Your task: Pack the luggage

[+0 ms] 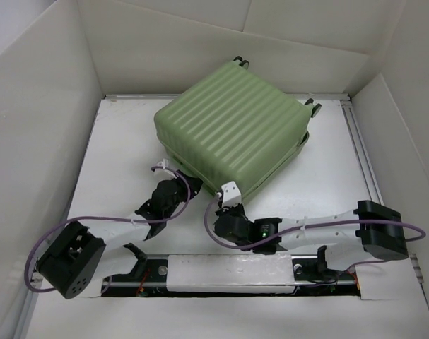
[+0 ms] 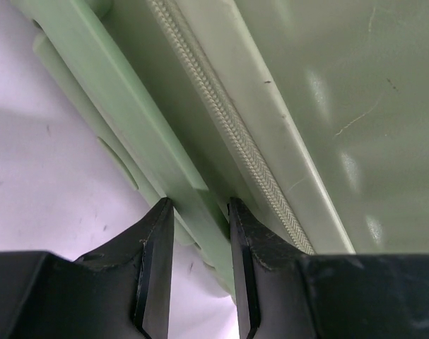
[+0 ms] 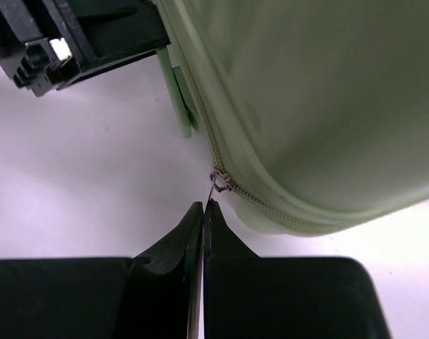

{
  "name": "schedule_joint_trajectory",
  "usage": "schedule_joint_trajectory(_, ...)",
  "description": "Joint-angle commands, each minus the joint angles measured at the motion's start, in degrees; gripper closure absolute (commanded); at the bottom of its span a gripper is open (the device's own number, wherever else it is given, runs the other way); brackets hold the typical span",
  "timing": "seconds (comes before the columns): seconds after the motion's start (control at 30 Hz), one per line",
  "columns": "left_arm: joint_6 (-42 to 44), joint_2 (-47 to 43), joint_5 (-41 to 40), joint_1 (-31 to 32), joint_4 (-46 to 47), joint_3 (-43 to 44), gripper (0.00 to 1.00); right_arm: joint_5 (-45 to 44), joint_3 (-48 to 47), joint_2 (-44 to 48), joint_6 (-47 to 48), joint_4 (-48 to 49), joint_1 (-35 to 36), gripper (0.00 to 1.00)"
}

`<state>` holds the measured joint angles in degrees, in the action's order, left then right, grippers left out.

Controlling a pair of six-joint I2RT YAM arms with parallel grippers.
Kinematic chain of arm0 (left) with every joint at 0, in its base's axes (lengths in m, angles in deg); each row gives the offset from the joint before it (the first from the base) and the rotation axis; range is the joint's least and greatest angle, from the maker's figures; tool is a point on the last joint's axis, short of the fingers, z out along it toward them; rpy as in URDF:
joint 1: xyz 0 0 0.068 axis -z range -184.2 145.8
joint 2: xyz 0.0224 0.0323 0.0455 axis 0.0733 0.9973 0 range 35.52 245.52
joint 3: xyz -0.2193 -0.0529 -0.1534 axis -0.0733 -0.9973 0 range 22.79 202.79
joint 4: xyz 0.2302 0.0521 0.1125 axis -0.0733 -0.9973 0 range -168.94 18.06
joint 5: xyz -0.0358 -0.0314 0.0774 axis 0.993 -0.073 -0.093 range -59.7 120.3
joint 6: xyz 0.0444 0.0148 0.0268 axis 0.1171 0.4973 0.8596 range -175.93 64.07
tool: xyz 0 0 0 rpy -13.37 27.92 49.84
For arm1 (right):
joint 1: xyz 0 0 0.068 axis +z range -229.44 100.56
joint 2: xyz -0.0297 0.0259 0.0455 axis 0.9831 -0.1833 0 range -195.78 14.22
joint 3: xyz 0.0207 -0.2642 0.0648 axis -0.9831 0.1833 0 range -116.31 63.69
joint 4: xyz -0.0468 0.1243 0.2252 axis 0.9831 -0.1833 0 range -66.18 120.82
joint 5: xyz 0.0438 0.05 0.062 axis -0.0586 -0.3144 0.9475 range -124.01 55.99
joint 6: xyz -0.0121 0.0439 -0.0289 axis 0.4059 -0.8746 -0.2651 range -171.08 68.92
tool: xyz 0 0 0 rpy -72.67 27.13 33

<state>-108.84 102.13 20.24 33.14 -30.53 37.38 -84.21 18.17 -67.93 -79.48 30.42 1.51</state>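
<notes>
Zipping step, by look of it. Luggage (image 1: 232,127) lies lid-down at far middle of table (image 1: 122,162). Your left gripper (image 2: 200,212) clamps side handle, steadying shell. Your right gripper (image 3: 203,210) is pinched closed on zipper pull (image 3: 215,189) at near corner. Next you let go of pull. Thin tab may slip.
</notes>
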Motion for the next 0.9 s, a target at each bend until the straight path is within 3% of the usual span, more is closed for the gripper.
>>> schedule_joint_trajectory(0.0,3.7,-5.5,16.2,5.3,1.6,1.5,1.00,12.0,-7.8,1.9,-3.3,3.4,5.5,1.00)
schedule_joint_trajectory(0.13,4.2,-8.0,18.8,5.8,1.6,0.8,1.00,15.4,-11.0,0.3,-2.6,3.4,1.8,1.00)
schedule_joint_trajectory(0.33,3.7,-8.0,25.2,5.8,6.7,-2.6,1.00,21.3,-23.5,-7.5,2.4,3.4,1.1,1.00)
schedule_joint_trajectory(0.47,3.7,-9.4,25.5,5.8,6.7,-3.3,1.00,22.7,-22.9,-6.7,1.8,3.4,2.3,1.00)
schedule_joint_trajectory(0.5,3.7,-10.4,24.4,5.8,2.8,-3.3,1.00,20.0,-20.3,-5.7,1.8,3.4,3.0,1.00)
schedule_joint_trajectory(0.63,4.9,-19.9,17.8,5.8,-8.1,-2.7,0.67,15.4,-13.1,2.9,-1.1,1.7,5.1,0.77)
schedule_joint_trajectory(0.67,4.9,-24.8,16.8,5.8,-10.5,-2.0,0.59,15.4,-12.2,6.9,-1.1,0.2,5.1,0.62)
schedule_joint_trajectory(0.7,4.9,-27.3,14.0,5.8,-13.4,-1.3,0.49,14.8,-11.7,8.7,-1.1,-1.1,5.1,0.56)
schedule_joint_trajectory(0.77,4.9,-34.2,11.2,5.8,-22.3,1.4,0.42,13.0,-11.7,12.7,-1.1,-4.9,5.1,0.37)
schedule_joint_trajectory(0.87,4.4,-39.9,5.9,5.3,-30.8,5.5,0.32,12.0,-16.7,14.2,1.9,-10.7,3.1,0.29)
